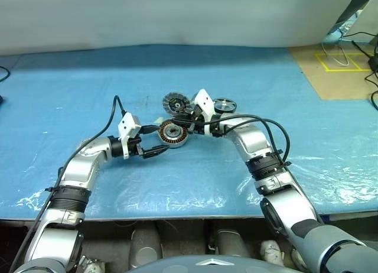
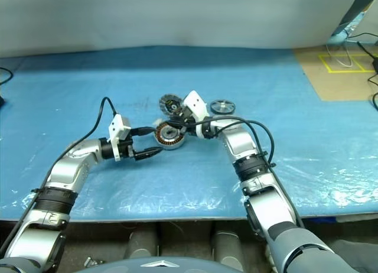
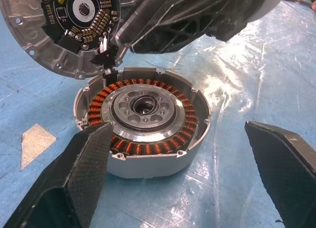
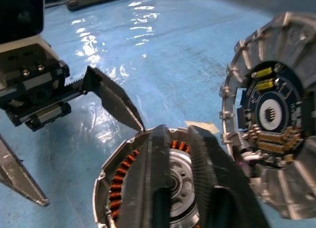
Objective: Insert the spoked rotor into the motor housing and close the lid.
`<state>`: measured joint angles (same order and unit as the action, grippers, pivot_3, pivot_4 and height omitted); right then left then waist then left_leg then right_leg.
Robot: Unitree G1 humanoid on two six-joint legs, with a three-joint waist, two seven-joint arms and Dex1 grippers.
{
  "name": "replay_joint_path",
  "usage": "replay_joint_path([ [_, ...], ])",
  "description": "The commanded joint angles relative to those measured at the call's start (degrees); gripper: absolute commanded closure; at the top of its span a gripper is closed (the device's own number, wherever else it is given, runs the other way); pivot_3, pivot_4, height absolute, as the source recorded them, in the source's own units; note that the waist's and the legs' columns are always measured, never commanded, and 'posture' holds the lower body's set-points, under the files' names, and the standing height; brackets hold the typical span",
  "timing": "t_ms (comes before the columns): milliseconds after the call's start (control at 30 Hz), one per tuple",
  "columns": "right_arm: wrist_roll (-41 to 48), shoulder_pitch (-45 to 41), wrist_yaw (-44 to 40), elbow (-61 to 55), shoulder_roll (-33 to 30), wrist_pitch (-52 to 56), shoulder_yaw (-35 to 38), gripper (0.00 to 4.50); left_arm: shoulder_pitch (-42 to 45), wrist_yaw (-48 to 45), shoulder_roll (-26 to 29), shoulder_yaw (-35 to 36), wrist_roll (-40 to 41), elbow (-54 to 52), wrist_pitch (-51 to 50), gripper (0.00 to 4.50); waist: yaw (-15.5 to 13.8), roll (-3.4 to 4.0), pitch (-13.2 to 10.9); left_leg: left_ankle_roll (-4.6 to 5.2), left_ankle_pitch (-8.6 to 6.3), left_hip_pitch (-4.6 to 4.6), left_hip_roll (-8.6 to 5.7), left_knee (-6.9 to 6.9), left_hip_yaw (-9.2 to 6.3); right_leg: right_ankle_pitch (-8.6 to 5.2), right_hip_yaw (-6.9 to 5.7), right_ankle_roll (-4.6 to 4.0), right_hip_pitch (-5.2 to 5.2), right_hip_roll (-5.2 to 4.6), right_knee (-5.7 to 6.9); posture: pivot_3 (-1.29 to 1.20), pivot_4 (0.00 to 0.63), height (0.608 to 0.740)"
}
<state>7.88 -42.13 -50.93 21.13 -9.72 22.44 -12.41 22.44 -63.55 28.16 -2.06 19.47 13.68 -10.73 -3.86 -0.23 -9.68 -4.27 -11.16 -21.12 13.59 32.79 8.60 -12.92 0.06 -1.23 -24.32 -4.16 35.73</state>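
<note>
Motor housing on blue mat, windings exposed, no rotor in. L gripper wide open beside it; R gripper pinched shut, empty, above housing. Lid tilted behind, spoked rotor further right.

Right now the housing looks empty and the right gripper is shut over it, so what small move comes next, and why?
Probably move the right gripper further in over the housing's centre, still shut. It hangs shut on nothing over the motor housing, whose windings lie bare, while the left gripper brackets the housing, open. The lid comes after.
</note>
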Motion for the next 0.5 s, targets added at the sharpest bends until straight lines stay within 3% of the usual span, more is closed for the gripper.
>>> replay_joint_path([
  [33,-0.91,0.18,0.69,-1.29,1.11,-0.82,-1.89,4.48,0.68,-0.29,0.36,0.32,0.42,-1.67,-0.07,0.0,0.02,0.0,0.0,0.0,0.0,0.0,0.0,0.0,0.0,0.0,0.0,0.0,0.0,0.0,-0.01,0.0,0.15,0.74],
  [500,-10.73,-1.22,3.75,9.71,-1.1,-7.2,-7.97,4.48,0.15,0.37,0.06,0.24,0.34,-2.83,-0.76,0.0,0.01,-0.01,0.01,0.0,0.0,0.07,-0.01,0.01,0.0,0.0,0.01,0.0,0.04,-0.01,0.02,0.0,0.15,0.74],
])
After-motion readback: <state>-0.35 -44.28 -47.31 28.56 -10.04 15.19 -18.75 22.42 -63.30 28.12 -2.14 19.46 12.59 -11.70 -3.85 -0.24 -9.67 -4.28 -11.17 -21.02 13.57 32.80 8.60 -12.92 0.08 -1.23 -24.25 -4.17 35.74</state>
